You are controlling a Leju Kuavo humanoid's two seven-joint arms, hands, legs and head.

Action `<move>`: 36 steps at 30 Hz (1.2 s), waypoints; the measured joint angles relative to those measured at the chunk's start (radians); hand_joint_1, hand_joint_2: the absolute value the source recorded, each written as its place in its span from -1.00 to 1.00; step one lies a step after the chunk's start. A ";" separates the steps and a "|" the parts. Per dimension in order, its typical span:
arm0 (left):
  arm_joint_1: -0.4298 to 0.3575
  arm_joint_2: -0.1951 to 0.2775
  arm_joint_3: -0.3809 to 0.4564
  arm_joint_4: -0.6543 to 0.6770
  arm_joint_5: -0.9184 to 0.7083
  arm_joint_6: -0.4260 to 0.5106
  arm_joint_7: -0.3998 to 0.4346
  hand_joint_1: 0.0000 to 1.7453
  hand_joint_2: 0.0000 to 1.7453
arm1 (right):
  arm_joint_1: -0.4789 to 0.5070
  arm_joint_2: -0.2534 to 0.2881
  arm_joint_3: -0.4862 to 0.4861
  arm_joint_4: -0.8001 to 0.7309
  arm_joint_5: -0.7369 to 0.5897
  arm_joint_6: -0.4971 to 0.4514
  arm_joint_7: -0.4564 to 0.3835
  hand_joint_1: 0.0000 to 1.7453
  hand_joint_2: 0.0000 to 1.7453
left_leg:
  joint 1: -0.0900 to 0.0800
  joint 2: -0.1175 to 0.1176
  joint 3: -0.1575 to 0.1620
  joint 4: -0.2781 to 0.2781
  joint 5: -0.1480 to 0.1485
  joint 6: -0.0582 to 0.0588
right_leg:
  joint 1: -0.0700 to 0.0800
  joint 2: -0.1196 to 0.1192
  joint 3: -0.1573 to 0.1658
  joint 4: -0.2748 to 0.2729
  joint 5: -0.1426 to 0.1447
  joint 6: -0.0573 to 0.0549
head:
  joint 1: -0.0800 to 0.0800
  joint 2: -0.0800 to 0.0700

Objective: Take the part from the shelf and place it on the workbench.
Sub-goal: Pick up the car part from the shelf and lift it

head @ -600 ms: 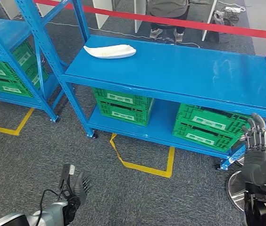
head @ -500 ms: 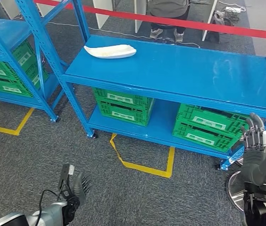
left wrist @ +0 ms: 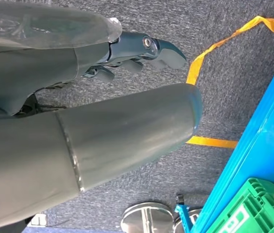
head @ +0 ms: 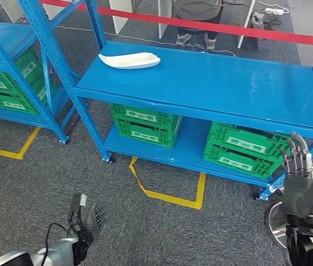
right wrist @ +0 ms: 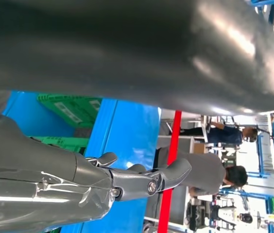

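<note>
Part far-left on the shelf top, left hand low, right hand raised, both empty and well apart from it.

Head view: the white part [head: 130, 60] lies flat on the far-left corner of the blue shelf [head: 213, 83], its long axis running left to right along the shelf. The left hand [head: 89, 221] hangs low over the carpet, near and left, fingers spread and holding nothing. The right hand [head: 301, 180] is raised at the right edge, fingers apart and upright, also empty. The part lies far and a little right from the left hand, which I judge the nearer one for the reach.
Left wrist view: the left hand's fingers [left wrist: 154, 48] are extended over carpet and yellow tape [left wrist: 216, 53].
Right wrist view: the right hand's fingers [right wrist: 146, 179] are straight and grip nothing.
</note>
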 joint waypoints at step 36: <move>-0.003 0.011 0.000 0.000 0.001 0.007 0.015 -1.00 -1.00 | -0.111 0.001 -0.027 0.070 0.046 0.026 0.043 -1.00 -1.00 | 0.000 0.000 0.000 0.000 0.000 0.000 | 0.000 0.000 0.000 0.000 0.000 0.000 | 0.000 0.000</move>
